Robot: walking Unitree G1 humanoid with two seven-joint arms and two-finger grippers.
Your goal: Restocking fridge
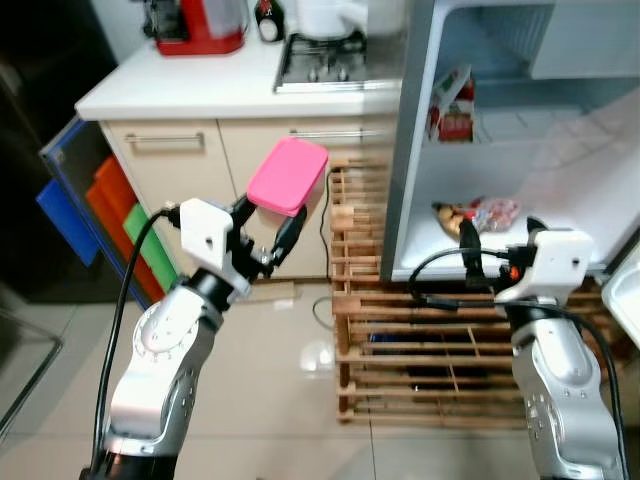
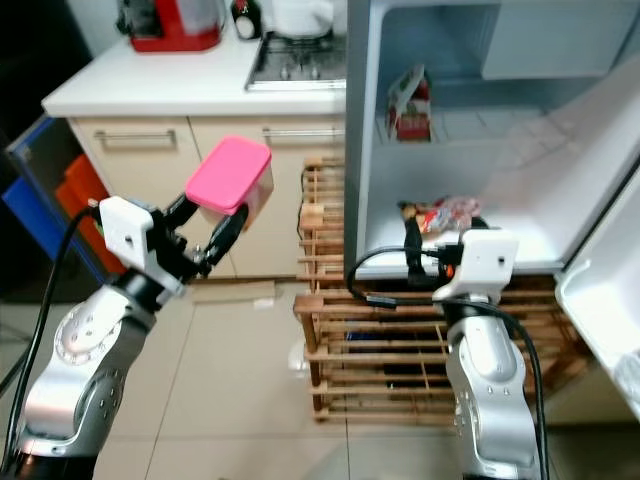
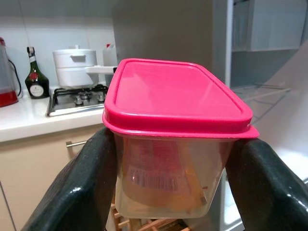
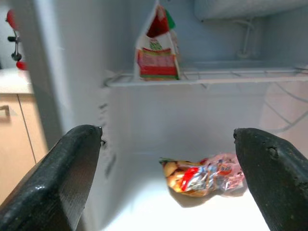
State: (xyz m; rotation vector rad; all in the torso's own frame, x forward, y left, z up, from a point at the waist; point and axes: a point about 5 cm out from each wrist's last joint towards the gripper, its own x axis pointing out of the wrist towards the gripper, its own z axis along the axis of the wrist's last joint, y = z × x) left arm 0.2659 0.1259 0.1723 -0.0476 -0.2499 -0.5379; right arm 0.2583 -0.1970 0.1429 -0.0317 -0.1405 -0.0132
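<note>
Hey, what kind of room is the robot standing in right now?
Almost certainly a home kitchen. An open fridge stands on a wooden pallet beside a white counter carrying a gas hob. The left tool holds a pink-lidded container up in front of the counter's cabinets.

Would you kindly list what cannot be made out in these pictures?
- Contents of the pink-lidded container in the left gripper: blurred by its cloudy wall, left wrist view.
- Print on the carton and snack bag: too small, right wrist view.
- Fridge top: cut off by the edge, eye views.
</note>
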